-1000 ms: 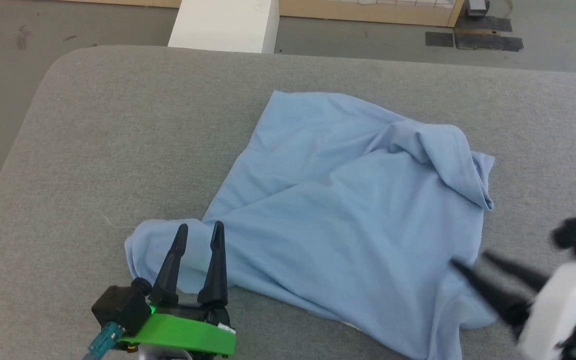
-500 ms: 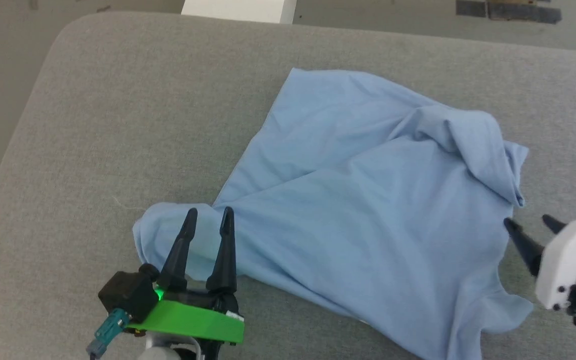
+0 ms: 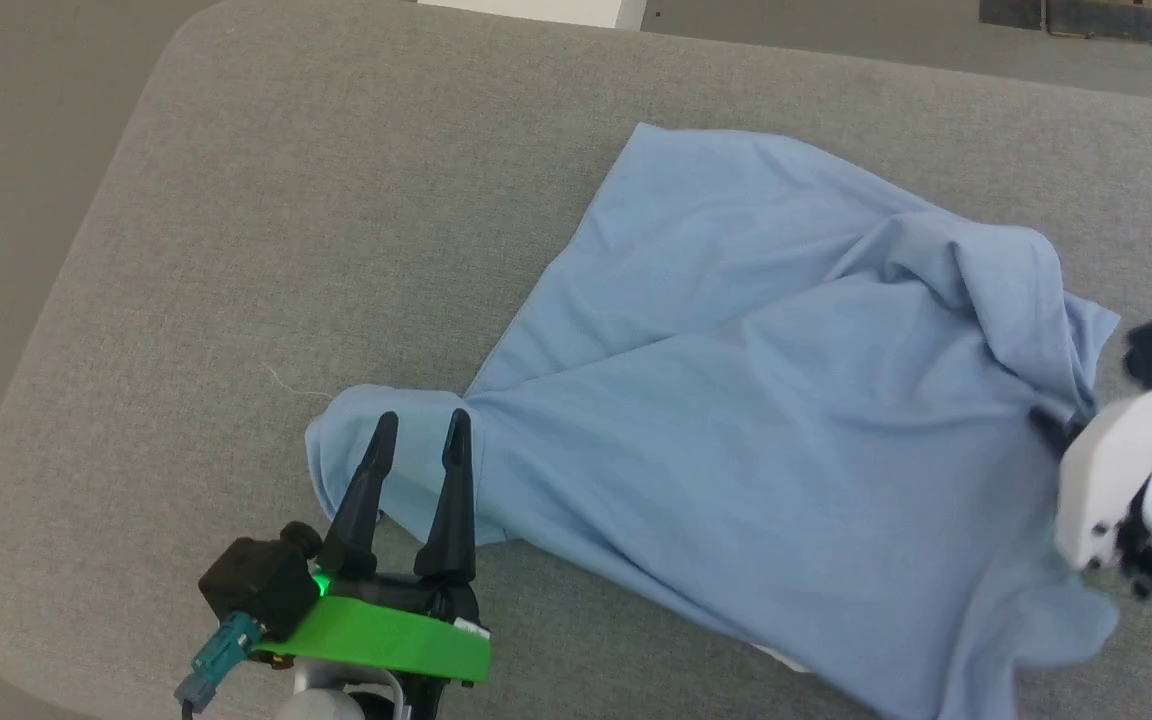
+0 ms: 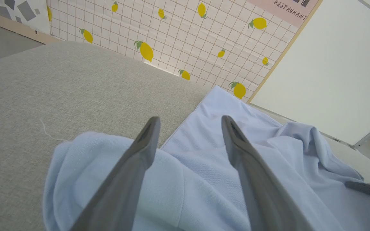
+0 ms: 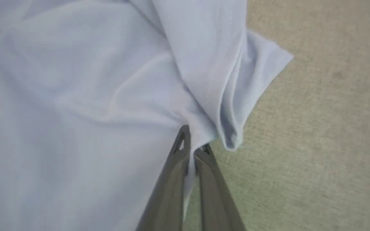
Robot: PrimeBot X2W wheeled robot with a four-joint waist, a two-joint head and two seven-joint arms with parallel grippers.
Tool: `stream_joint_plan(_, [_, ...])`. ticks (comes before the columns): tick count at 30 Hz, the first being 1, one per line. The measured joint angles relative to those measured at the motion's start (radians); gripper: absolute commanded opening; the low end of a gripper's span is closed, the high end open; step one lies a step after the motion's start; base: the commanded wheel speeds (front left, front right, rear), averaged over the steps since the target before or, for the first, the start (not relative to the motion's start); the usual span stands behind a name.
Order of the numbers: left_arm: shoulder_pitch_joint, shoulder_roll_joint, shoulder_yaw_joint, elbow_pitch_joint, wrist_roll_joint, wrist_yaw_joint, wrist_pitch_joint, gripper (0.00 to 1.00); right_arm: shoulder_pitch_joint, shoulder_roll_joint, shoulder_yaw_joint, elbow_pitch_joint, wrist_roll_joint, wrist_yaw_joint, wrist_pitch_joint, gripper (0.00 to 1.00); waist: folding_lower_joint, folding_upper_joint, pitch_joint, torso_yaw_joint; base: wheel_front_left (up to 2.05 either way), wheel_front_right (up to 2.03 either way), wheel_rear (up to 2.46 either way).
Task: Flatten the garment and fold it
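The garment (image 3: 756,420) lies crumpled on the grey bench (image 3: 336,200). The right end effector (image 5: 193,141) pinches its right edge, perhaps a sleeve; the left end effector (image 3: 420,422), spread wide, hovers over the bunched opposite corner.

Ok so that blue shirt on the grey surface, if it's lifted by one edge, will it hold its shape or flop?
Likely floppy: the garment lies in soft folds and bunches where the right gripper pinches its edge. Probably light: the cloth looks thin. Pushed, it would likely wrinkle rather than slide whole on the textured grey surface.
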Motion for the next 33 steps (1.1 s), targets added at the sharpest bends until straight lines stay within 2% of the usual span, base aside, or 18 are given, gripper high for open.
stream_joint_plan(2, [0.001, 0.000, -0.001, -0.002, -0.001, 0.000, 0.000, 1.00, -0.035, -0.018, -0.018, -0.034, 0.010, 0.000, 0.009, 0.00, 0.0000, 0.0000, 0.002, 0.002, 0.00, 0.00, 0.00])
stream_joint_plan(8, [-0.007, 0.000, -0.031, -0.008, -0.014, 0.000, 0.000, 1.00, -0.214, -0.151, -0.017, -0.085, -0.009, 0.000, 0.061, 0.00, 0.0000, 0.0000, 0.036, 0.016, 0.00, 0.00, 0.00])
stream_joint_plan(12, [-0.033, 0.000, -0.048, -0.007, -0.021, 0.001, 0.000, 1.00, -0.348, -0.203, 0.014, -0.031, -0.053, 0.000, 0.050, 0.00, -0.0001, 0.0000, 0.065, 0.034, 0.00, 0.00, 0.00])
stream_joint_plan(15, [-0.052, 0.000, -0.064, -0.005, -0.028, 0.001, 0.000, 1.00, -0.438, -0.244, 0.049, 0.070, -0.103, 0.000, -0.002, 0.00, -0.0001, 0.0000, 0.088, 0.057, 0.00, 0.00, 0.00])
stream_joint_plan(19, [-0.069, 0.000, -0.080, -0.004, -0.031, 0.002, 0.000, 1.00, -0.512, -0.253, 0.080, 0.216, -0.162, 0.000, -0.077, 0.00, -0.0001, 0.0000, 0.121, 0.090, 0.00, 0.00, 0.00])
stream_joint_plan(25, [-0.090, 0.000, -0.097, -0.002, -0.040, 0.005, 0.000, 1.00, -0.534, -0.198, 0.097, 0.410, -0.211, 0.000, -0.180, 0.00, -0.0001, 0.0000, 0.172, 0.130, 0.00, 0.00, 0.00])
stream_joint_plan(27, [-0.097, 0.000, -0.100, 0.002, -0.046, 0.005, 0.000, 1.00, -0.539, -0.176, 0.101, 0.457, -0.213, 0.000, -0.209, 0.27, -0.0001, 0.0000, 0.186, 0.138, 0.00, 0.00, 0.00])
stream_joint_plan(28, [-0.101, 0.000, -0.100, 0.004, -0.050, 0.006, 0.000, 1.00, -0.548, -0.167, 0.101, 0.471, -0.213, 0.000, -0.225, 0.36, -0.0001, 0.0000, 0.190, 0.139, 0.00, 0.00, 0.00])
stream_joint_plan(29, [-0.103, 0.000, -0.100, 0.005, -0.052, 0.007, 0.000, 1.00, -0.558, -0.163, 0.103, 0.480, -0.213, 0.000, -0.233, 0.75, -0.0001, 0.0000, 0.192, 0.139, 0.00, 0.00, 0.00])
stream_joint_plan(30, [-0.105, 0.000, -0.099, 0.007, -0.053, 0.008, 0.000, 1.00, -0.570, -0.158, 0.111, 0.488, -0.213, 0.000, -0.239, 1.00, -0.0001, 0.0000, 0.192, 0.136, 0.00, 0.00, 0.00])
stream_joint_plan(33, [-0.106, 0.000, -0.092, 0.016, -0.053, 0.009, 0.000, 1.00, -0.588, -0.144, 0.133, 0.501, -0.175, 0.000, -0.239, 1.00, -0.0001, 0.0000, 0.184, 0.127, 0.00, 0.00, 0.00])
